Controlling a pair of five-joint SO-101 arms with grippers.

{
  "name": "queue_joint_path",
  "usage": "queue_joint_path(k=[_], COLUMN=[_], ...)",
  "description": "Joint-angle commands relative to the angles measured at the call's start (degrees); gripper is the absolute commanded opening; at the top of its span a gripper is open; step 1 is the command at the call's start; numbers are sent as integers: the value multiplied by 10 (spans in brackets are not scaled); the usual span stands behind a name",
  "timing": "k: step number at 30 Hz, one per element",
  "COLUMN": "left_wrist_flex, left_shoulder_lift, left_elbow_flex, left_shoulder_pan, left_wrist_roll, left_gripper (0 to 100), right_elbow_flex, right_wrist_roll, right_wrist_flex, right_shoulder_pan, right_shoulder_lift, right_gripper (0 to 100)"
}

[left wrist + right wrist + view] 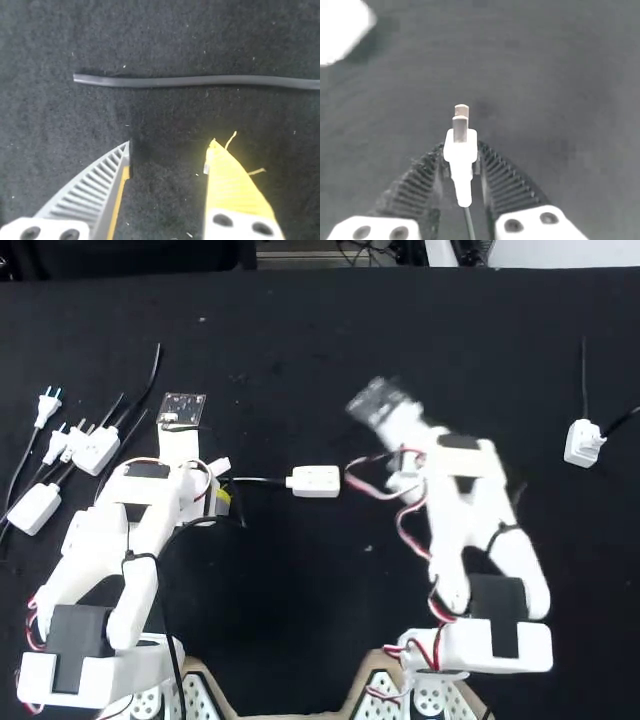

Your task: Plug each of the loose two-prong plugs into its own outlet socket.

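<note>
A white two-prong plug [462,131] is pinched by the right claw [460,149]. Its body is clamped between the ribbed fingers, both prongs are pointed out past the tips, and a thin cord is trailed back between them. In the high view this arm is placed right of centre, its claw up and to the right of a white socket block [315,481] laid at mid-frame on the black counter [300,360]. A black cable [200,81] is seen just beyond the left claw [170,150], which is spread with nothing gripped. Spare plugs and sockets [70,445] are grouped at far left.

Step judged: the plug is in hand and insertion is not yet made. The next move calls for the prongs to be lined up with the slots, then pushed straight in. The block will likely need steadying or it may slide.
</note>
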Motion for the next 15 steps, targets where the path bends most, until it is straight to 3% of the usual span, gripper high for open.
queue_joint_path(k=[1, 12, 15], left_wrist_flex=[-8, -8, -8], left_shoulder_lift=[-20, -20, -20], left_elbow_flex=[-6, -6, -7], left_shoulder_pan=[-7, -7, -7], left_wrist_roll=[3, 3, 3], left_gripper=[249, 249, 249], right_elbow_flex=[20, 26, 27], right_wrist_roll=[82, 90, 90], right_wrist_flex=[4, 9, 9], right_shoulder_pan=[-42, -4, 13], right_shoulder_lift=[-29, -29, -29], right_gripper=[11, 13, 58])
